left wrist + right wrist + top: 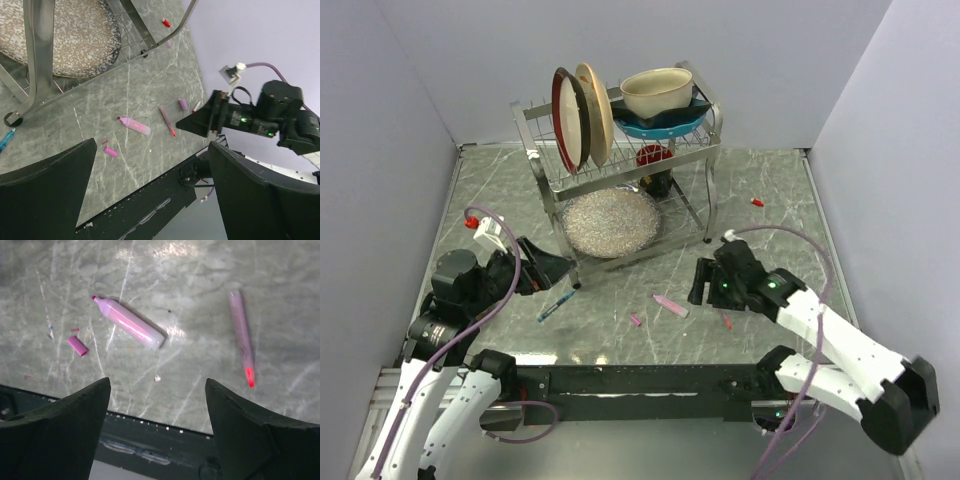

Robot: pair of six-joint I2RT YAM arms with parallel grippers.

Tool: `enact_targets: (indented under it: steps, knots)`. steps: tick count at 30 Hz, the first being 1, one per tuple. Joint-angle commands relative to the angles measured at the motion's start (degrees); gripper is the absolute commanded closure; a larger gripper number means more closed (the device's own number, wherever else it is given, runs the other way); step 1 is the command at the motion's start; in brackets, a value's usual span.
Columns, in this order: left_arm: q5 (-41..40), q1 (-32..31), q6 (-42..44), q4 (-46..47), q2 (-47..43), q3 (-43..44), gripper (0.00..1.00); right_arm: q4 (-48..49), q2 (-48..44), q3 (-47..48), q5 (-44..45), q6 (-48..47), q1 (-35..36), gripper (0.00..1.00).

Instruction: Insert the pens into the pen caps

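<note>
nothing capped yet. pink pen [130, 322], pink cap [77, 345], red-tip pen [241, 337] lying apart, near side; right gripper [157, 384] hovering above them, jaws spread, empty. blue pen [555, 305] lying left beside left gripper [152, 150], also spread, empty. red cap [757, 202] lying far right.

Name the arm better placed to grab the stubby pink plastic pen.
Right. The right gripper, jaws open, hovers close to that pink plastic pen; the left gripper sits farther off, beside the dark blue pen.
</note>
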Motion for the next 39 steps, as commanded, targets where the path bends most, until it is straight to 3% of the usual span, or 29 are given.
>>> enact_targets:
  steps: [1,6,12,29,39]
  knots:
    - [-1.14,-0.09,-0.76,1.19,-0.78,1.69,0.01,8.25,8.2,3.32,3.55,-3.8,3.73,0.17]
    - [-1.31,-0.18,-0.32,0.22,-1.14,2.22,0.01,7.64,21.63,9.55,9.96,-6.87,8.91,0.23]
    - [-2.45,-0.18,0.65,-1.27,-1.66,3.19,0.01,7.54,31.15,16.06,14.71,-10.91,14.98,0.26]
    - [-2.28,-0.18,0.21,-1.71,-2.02,4.68,0.0,14.49,40.04,16.42,14.71,-13.65,18.06,0.44]
    - [-0.96,-0.18,0.92,-3.38,-1.66,3.9,0.01,17.04,42.85,13.87,14.53,-10.75,18.15,0.56]
